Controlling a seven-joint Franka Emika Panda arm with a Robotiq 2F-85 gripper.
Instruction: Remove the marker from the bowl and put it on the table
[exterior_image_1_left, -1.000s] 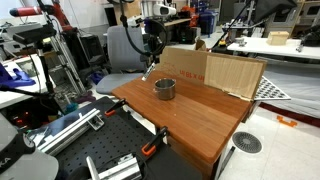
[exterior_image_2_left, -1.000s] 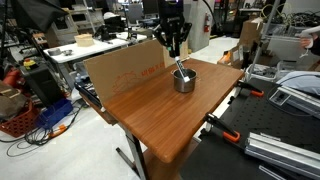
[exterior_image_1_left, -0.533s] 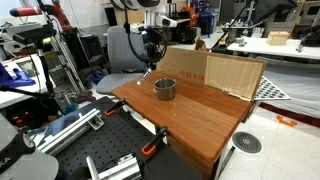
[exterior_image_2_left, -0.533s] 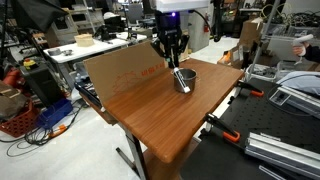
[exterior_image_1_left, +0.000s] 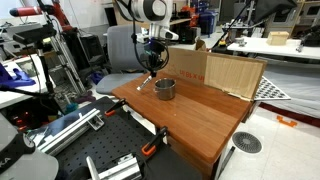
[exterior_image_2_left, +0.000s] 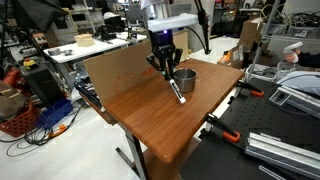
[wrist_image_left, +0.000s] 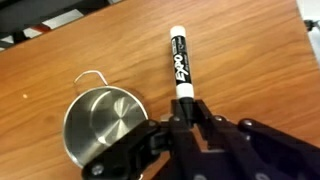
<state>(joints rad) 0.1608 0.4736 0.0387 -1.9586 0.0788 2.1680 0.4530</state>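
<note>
My gripper (wrist_image_left: 186, 112) is shut on the marker (wrist_image_left: 180, 65), a black Expo pen with a white cap end. It holds the marker out of the bowl, low over the table (wrist_image_left: 250, 70). The small grey metallic bowl (wrist_image_left: 105, 125) stands empty just beside the gripper. In both exterior views the gripper (exterior_image_1_left: 151, 68) (exterior_image_2_left: 166, 70) hangs next to the bowl (exterior_image_1_left: 165, 89) (exterior_image_2_left: 184, 77), with the marker (exterior_image_1_left: 146, 82) (exterior_image_2_left: 178, 90) slanting down towards the reddish-brown table (exterior_image_1_left: 200, 115) (exterior_image_2_left: 150, 115).
A tan cardboard sheet (exterior_image_1_left: 215, 70) (exterior_image_2_left: 115, 68) stands along the table's far edge behind the bowl. A black bench with clamps (exterior_image_1_left: 110, 160) (exterior_image_2_left: 270, 120) stands on one side of the table. White tables with boxes (exterior_image_1_left: 270, 42) stand behind.
The gripper has carried the marker sideways and down towards the table beside the bowl. The bowl has stayed put.
</note>
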